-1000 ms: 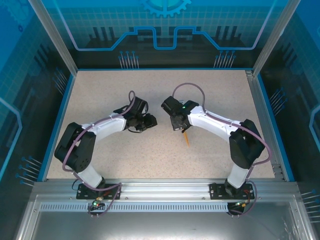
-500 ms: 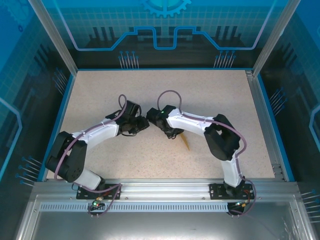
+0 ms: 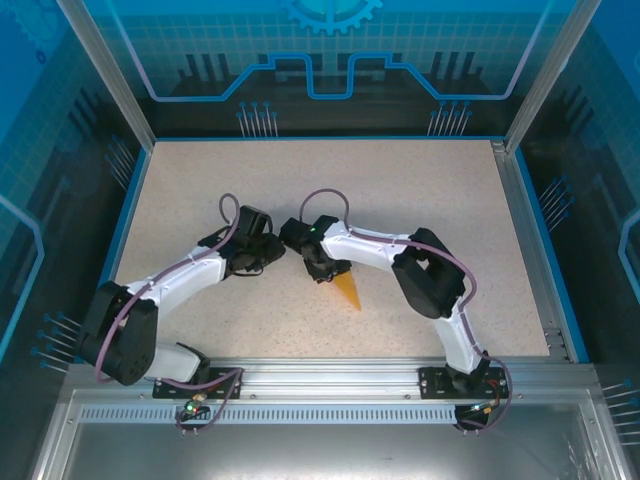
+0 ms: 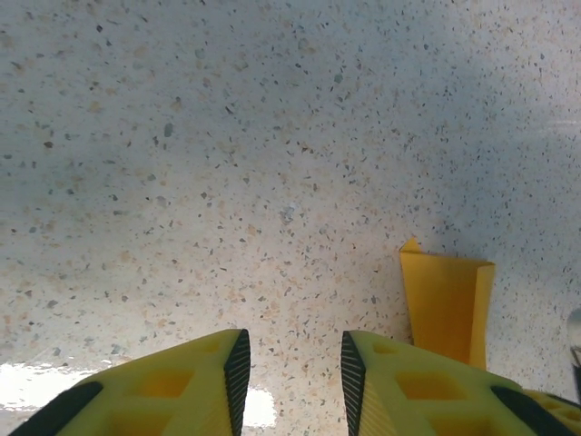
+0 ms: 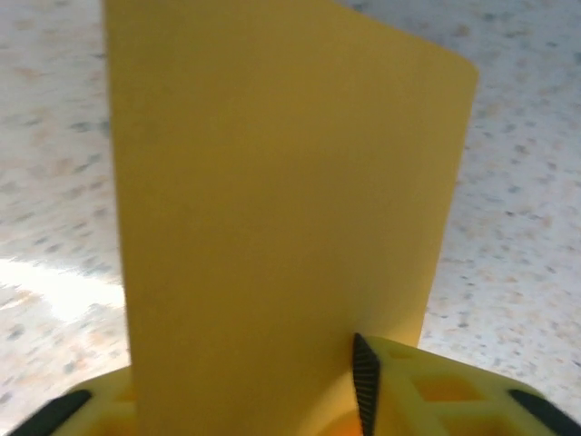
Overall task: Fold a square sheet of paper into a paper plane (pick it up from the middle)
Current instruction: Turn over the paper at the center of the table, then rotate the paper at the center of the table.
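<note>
**Plane** (image 3: 346, 290): orange-yellow paper, no longer a flat square but a narrow wedge.
- Position: on the bench (image 3: 200, 190), between the two arms and a little to the right.
- Lie: nose toward the near edge, wide end under the right tool (image 3: 326, 272).
- Left wrist view: the blunt rear end, with a layered edge, rests on the speckled surface.

**Right tool**: low over the plane's wide end.
- Wrist view: a flat panel of paper rises between the fingers, one edge against the dark pad of one finger (image 5: 365, 372). Contact on the other side is unclear.
- Grip: cannot tell whether it pinches the paper or has let go.

**Left tool** (image 4: 290, 352): partly open.
- Jaws: apart, with bare bench between them, holding nothing.
- Position: near the plane's rear end, with no contact visible.

**Progress (judged):**
- Done: the main folds look finished, as the sheet is already reduced to a dart shape with a sharp nose.
- Left: probably little, perhaps pressing the creases or spreading the wings, then freeing the plane on the bench.
- Not checked: wing layers and centre crease, which are hidden under the right tool.
</note>
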